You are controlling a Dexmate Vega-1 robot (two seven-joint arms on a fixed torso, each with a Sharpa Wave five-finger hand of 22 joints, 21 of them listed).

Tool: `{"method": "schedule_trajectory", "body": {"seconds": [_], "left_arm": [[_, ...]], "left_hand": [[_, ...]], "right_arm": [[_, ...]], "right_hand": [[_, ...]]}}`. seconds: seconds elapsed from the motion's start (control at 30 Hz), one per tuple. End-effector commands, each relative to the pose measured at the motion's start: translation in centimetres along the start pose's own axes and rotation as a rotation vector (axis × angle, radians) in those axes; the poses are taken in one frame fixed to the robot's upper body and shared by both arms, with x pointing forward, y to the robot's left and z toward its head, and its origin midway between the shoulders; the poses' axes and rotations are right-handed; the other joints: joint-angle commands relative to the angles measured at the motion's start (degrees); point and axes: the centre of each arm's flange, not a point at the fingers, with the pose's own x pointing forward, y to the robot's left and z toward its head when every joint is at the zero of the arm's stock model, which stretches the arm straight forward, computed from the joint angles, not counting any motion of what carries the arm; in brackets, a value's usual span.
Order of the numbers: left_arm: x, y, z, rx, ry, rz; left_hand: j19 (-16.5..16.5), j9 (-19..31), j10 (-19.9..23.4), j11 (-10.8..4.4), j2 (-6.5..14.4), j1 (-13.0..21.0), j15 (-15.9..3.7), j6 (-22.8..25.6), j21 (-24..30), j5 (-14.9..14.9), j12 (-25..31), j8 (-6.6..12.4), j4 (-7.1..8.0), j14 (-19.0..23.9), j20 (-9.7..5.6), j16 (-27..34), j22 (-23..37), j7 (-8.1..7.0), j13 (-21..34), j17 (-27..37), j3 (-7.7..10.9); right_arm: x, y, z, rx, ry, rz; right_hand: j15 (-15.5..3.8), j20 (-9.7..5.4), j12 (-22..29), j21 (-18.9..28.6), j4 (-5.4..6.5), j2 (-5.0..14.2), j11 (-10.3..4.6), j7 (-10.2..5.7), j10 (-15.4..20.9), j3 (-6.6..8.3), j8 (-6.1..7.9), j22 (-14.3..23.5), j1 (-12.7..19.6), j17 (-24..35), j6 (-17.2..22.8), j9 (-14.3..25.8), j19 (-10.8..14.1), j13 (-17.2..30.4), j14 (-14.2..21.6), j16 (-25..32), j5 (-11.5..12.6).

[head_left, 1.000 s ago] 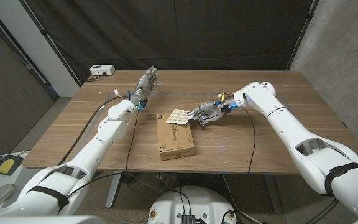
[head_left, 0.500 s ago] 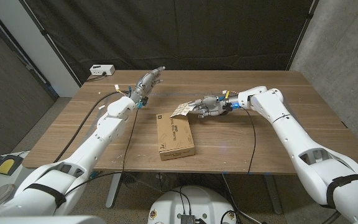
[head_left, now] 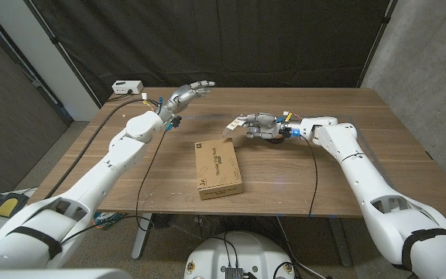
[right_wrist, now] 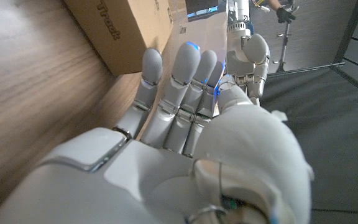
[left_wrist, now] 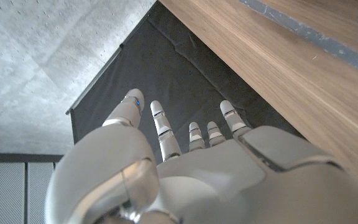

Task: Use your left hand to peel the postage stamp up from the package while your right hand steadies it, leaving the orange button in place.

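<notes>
The brown cardboard package (head_left: pixel 218 169) lies at the table's middle, and its end also shows in the right wrist view (right_wrist: pixel 120 28). My right hand (head_left: pixel 262 126) is beyond the package's far right corner, above the table. It pinches the postage stamp (head_left: pixel 233 125), a pale printed sheet (right_wrist: pixel 194 28), between thumb and fingers. The stamp hangs in the air, off the package. My left hand (head_left: pixel 190 91) is raised over the table's far left part with its fingers (left_wrist: pixel 163 127) spread and nothing in it, well away from the package.
A small white box (head_left: pixel 126 87) with a cable sits at the table's far left corner. A black cable (head_left: pixel 314 167) runs across the table under my right arm. A black curtain hangs behind the table.
My right hand has lifted the stamp off the package's far end and carried it up and away to the far right. My left hand has risen and kept its fingers open.
</notes>
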Motion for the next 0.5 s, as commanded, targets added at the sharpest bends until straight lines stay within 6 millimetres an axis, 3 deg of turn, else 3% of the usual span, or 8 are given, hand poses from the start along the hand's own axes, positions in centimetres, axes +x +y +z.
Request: {"method": "schedule_trajectory", "body": {"seconds": [0.03,0.23,0.3,0.5], "left_arm": [[-0.5,0.2,2.3,0.159,0.005,-0.138],[-0.7,0.4,2.8,0.204,0.016,-0.170],[-0.7,0.4,3.0,0.229,0.022,-0.177],[-0.9,0.0,3.8,0.311,0.041,-0.190]], "left_hand": [[-1.8,0.3,0.6,-0.67,-0.7,2.6,0.28,1.2,-0.4,0.0,0.0,0.47,-0.05,-0.5,0.41,-0.2,0.0,-0.11,0.2,0.0,0.46],[-1.0,0.4,0.8,-2.53,-2.6,6.6,0.49,3.5,-0.7,0.0,-0.1,1.00,0.22,-0.7,0.37,-0.2,-0.1,-0.14,0.2,0.0,0.09],[-0.7,0.4,0.6,-2.23,-3.2,7.5,1.06,4.1,-0.8,0.0,-0.3,1.07,0.32,-0.8,0.84,-0.2,-0.1,-0.18,0.2,0.0,-0.16],[1.6,0.4,-1.1,-2.04,-5.8,11.0,0.44,2.9,-0.6,0.5,-1.0,0.02,0.43,-1.1,-0.17,-0.2,-0.2,-0.25,0.2,0.0,-1.29]], "right_arm": [[-0.2,-0.9,-0.4,0.113,-0.210,0.018],[0.0,-1.1,-0.9,0.152,-0.263,0.034],[0.1,-1.2,-1.1,0.166,-0.280,0.039],[0.5,-1.4,-1.4,0.199,-0.326,0.055]], "right_hand": [[-0.18,-7.60,0.6,-0.6,-0.46,-0.02,-0.81,0.18,7.9,1.36,0.68,0.3,1.0,0.3,0.9,0.5,1.0,0.5,0.6,0.5,0.3],[-0.19,-7.69,1.0,-1.2,-0.51,-0.42,-0.90,0.41,8.3,2.12,0.97,0.4,1.1,0.7,1.0,0.9,2.0,0.9,1.0,1.0,0.6],[-0.19,-7.84,1.2,-1.4,-0.54,-0.60,-1.05,0.49,8.3,2.28,0.98,0.0,1.3,0.8,1.2,0.8,2.4,1.3,1.0,1.0,0.7],[-0.19,-8.03,1.2,-1.7,-0.56,-0.84,-1.21,0.61,8.4,2.45,1.03,-0.9,1.4,1.0,1.2,1.0,3.1,1.2,1.4,1.3,0.8]]}}
